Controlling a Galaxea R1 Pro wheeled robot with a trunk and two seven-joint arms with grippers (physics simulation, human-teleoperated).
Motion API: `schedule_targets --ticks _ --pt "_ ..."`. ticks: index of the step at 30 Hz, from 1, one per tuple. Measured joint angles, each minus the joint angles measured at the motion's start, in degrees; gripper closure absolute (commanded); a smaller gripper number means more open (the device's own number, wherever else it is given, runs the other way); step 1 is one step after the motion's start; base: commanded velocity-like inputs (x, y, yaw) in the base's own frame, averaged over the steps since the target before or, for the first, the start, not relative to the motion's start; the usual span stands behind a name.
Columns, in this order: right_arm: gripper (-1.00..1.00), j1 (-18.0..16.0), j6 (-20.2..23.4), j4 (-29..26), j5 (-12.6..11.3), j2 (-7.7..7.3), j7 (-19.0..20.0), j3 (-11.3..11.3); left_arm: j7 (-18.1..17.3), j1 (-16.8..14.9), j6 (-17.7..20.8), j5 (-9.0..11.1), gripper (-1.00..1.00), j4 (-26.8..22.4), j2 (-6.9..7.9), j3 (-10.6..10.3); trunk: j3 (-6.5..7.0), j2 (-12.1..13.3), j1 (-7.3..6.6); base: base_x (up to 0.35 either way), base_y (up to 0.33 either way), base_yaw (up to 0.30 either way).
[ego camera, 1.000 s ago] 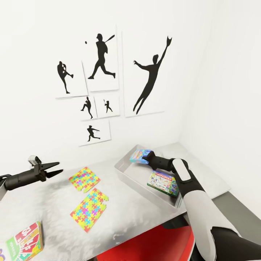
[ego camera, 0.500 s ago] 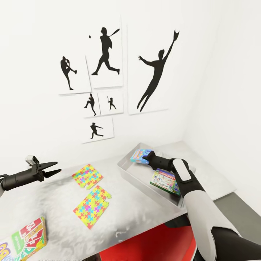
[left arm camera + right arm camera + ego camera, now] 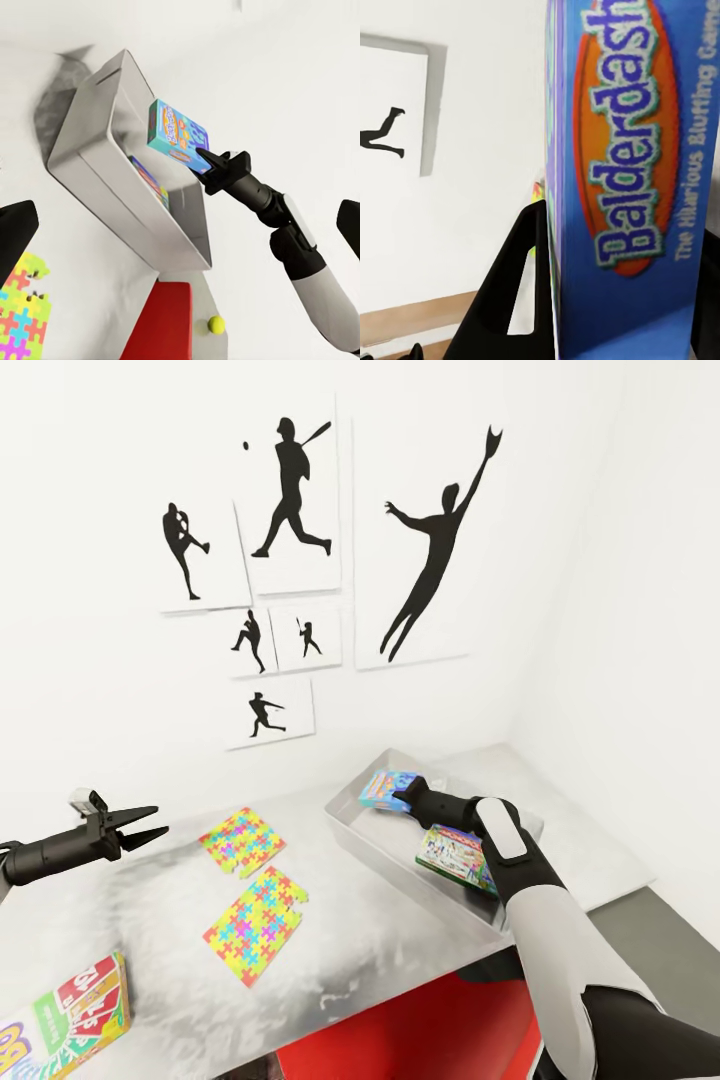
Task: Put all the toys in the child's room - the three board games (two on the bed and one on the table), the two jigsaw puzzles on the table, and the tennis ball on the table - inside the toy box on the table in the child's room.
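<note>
The right gripper [image 3: 403, 797] is clamped on the blue board game [image 3: 386, 787], holding it above the toy box [image 3: 352, 830]. The left gripper [image 3: 150, 823], jaws apart, hovers far from the toy box, beyond the jigsaw puzzles [image 3: 243, 840].

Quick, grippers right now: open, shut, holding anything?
Left gripper: open, holding nothing.
Right gripper: shut on the blue game box, above the toy box.
</note>
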Motion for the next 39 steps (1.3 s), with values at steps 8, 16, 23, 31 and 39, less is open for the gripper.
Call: schedule_targets --ticks 8,16,23,31,39 --pt "1.0 -0.01 0.0 -0.05 -0.01 0.0 0.0 0.06 0.0 0.01 0.01 0.0 -1.0 0.0 -0.04 0.0 -0.74 0.0 0.0 0.0 0.0 0.0" --pt "1.0 -0.1 -0.01 -1.36 -0.13 -0.14 0.01 0.06 0.0 -0.02 -0.02 0.0 -1.0 0.0 -0.04 0.0 -1.49 0.0 0.0 0.0 0.0 0.0" --pt "1.0 -0.1 0.0 -2.23 0.01 -0.01 0.0 0.07 0.0 0.0 -0.02 0.0 -1.0 0.0 0.0 0.0 -2.16 0.0 0.0 0.0 0.0 0.0" --pt "1.0 -0.1 -0.66 -2.3 0.01 0.0 0.0 0.07 0.0 0.0 0.0 0.0 -1.0 0.06 0.01 0.0 -2.82 -0.01 0.0 0.0 0.0 0.0" --pt "1.0 -0.1 -0.96 -2.54 -0.04 -0.03 0.0 0.07 0.0 -0.01 -0.02 0.0 -1.0 0.09 0.01 0.0 -2.92 -0.01 0.0 0.0 0.0 0.0"
